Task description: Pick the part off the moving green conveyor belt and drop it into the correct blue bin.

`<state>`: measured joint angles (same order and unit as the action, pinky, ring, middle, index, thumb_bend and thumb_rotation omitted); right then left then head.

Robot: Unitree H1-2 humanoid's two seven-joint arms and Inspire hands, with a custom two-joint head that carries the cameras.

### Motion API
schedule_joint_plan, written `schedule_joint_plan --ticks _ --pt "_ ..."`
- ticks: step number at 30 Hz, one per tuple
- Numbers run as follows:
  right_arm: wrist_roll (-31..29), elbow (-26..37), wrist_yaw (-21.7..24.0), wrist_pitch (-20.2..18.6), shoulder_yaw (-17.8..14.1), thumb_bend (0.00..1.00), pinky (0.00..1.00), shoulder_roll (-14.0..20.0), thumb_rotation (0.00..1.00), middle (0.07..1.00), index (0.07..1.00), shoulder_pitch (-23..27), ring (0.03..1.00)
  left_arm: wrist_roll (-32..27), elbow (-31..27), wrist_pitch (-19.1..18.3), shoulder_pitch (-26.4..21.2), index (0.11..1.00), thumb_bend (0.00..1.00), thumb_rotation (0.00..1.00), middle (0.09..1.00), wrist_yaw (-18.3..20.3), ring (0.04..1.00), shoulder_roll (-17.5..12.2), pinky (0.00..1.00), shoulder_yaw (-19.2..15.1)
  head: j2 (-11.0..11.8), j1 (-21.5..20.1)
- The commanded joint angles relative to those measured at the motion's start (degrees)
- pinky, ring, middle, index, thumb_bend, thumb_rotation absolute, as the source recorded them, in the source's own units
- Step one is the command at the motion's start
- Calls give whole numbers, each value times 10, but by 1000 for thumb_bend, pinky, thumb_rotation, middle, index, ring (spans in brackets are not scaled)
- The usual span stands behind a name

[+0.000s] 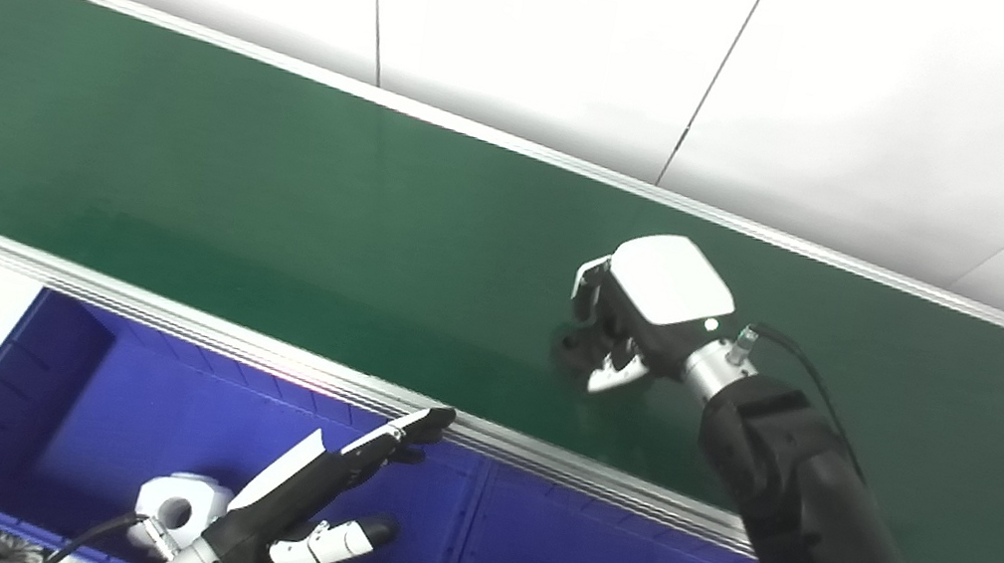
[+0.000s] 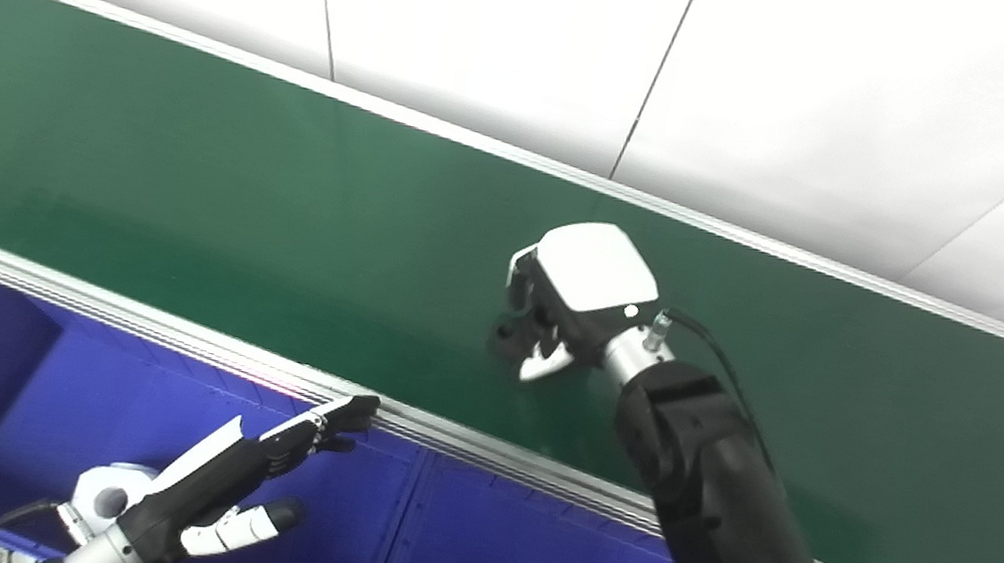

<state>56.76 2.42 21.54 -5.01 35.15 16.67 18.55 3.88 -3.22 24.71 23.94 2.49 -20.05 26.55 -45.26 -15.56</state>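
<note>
**Part under right hand on belt**

Part (image 1: 574, 345), small and dark, lies on the belt (image 1: 271, 215) beneath the right hand (image 1: 631, 327), whose fingers curl down around it; its long axis and heading cannot be told. Below, the bin (image 1: 48, 411) holds a white piece (image 1: 177, 504). Left hand (image 1: 317, 494) hovers over it, fingers straight and spread.

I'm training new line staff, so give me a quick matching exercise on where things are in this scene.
Things:
1. right hand
2. left hand
3. white part
4. bin

Places or states:
A. lying in the left bin
B. down on the green belt, fingers curled
C. below the belt's near rail
D. fingers spread, above the bins

Pairs: 1-B, 2-D, 3-A, 4-C
</note>
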Motion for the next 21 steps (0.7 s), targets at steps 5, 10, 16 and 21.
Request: schedule_joint_plan --ticks 5,10,16,21 --pt "25 139 62 -42 -32 523 199 -19 0 416 510 -18 285 -7 -29 22 11 956 582 879 966 7 939 -6 882 -8 -11 -4" --pt "37 220 118 -63 -53 532 164 -39 0 469 482 -43 229 -7 -42 22 17 959 567 887 965 14 940 -7 892 -14 -19 -8" --pt "54 291 150 -66 -70 531 150 -63 0 471 483 -89 224 -20 -52 22 23 952 558 871 965 30 945 0 885 -24 -42 -15" --pt "59 340 172 -65 -79 530 147 -81 0 471 484 -153 221 -22 -58 22 24 944 565 869 960 40 937 10 871 -36 -51 -19"
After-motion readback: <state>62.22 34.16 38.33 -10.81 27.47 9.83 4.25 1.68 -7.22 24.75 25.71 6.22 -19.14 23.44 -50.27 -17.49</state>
